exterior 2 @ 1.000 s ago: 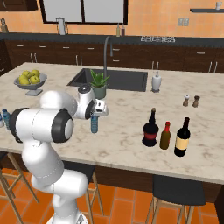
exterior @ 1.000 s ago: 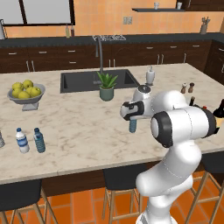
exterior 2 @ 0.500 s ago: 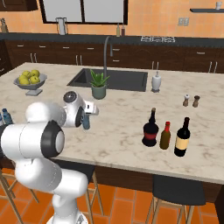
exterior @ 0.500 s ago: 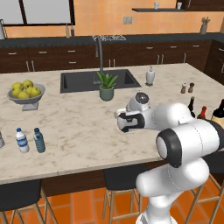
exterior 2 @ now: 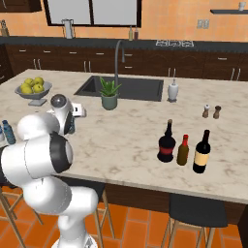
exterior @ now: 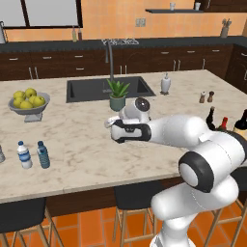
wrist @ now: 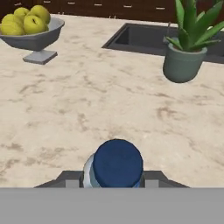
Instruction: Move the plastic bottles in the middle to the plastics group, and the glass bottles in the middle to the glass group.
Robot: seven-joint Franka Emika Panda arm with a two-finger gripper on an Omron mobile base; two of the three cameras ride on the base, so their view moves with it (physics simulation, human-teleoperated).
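Marble surface [exterior: 77, 154], seen over the white arm. Sink [exterior: 103, 88] at 12 o'clock; fruit bowl [exterior: 29, 103] at 10 o'clock; potted plant [wrist: 186, 57] just in front of the sink. Near-black glass bottle [exterior 2: 167, 144] stands beside the brown bottle [exterior 2: 183, 150] and wine bottle [exterior 2: 202, 153]. White-labelled bottle [exterior: 23, 154] and a blue bottle [exterior: 43, 154] stand at 9 o'clock. Tool [wrist: 114, 180] closed narrowly on a blue-capped plastic bottle [wrist: 116, 164], above mid-surface.

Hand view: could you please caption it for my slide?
Blue-capped plastic bottle clamped in the jaws above the marble counter, grey fruit bowl and potted plant ahead.
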